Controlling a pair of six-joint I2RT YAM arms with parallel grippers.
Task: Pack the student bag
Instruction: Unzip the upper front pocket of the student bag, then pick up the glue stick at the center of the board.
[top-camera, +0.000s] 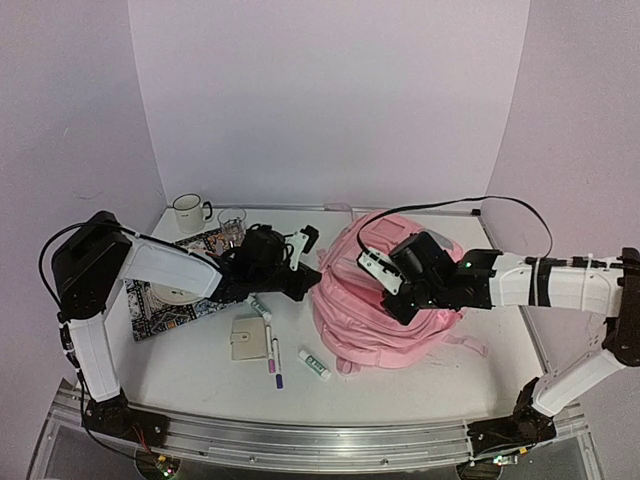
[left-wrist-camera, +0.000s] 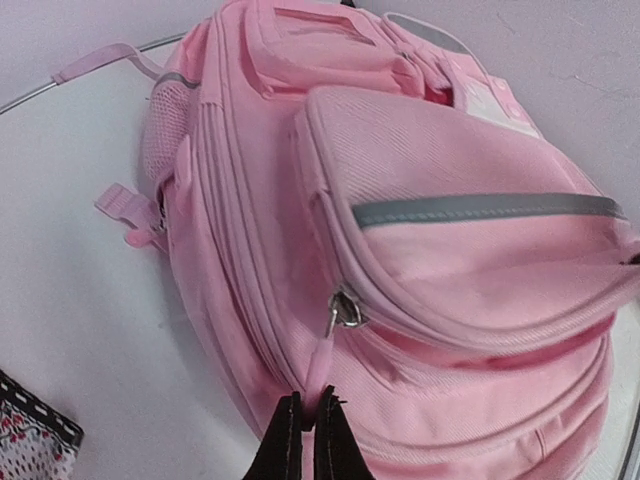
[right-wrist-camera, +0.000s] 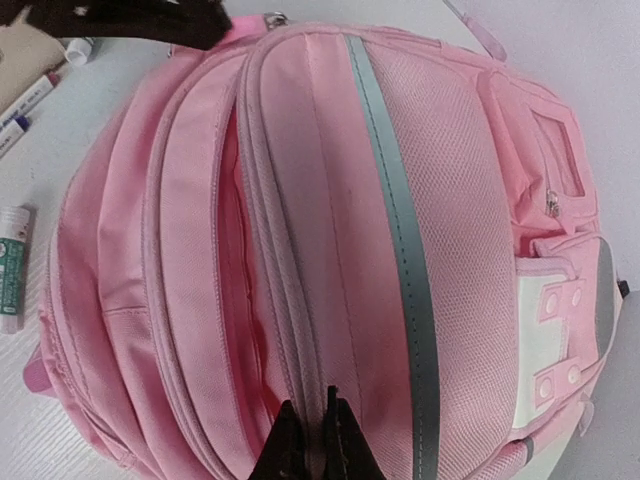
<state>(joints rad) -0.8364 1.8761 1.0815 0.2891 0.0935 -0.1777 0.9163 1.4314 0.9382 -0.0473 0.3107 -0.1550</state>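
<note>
The student bag is a large pink backpack lying on the white table right of centre. My left gripper is shut on the pink zip pull that hangs from a metal slider at the bag's left side. In the top view, that left gripper meets the bag's left edge. My right gripper is shut, pinching a raised zip seam of the bag beside a grey stripe. From above, the right gripper sits on top of the bag.
Left of the bag lie a beige wallet, markers and a glue stick. Behind them are a patterned mat, a white mug and a glass. Walls close in on three sides.
</note>
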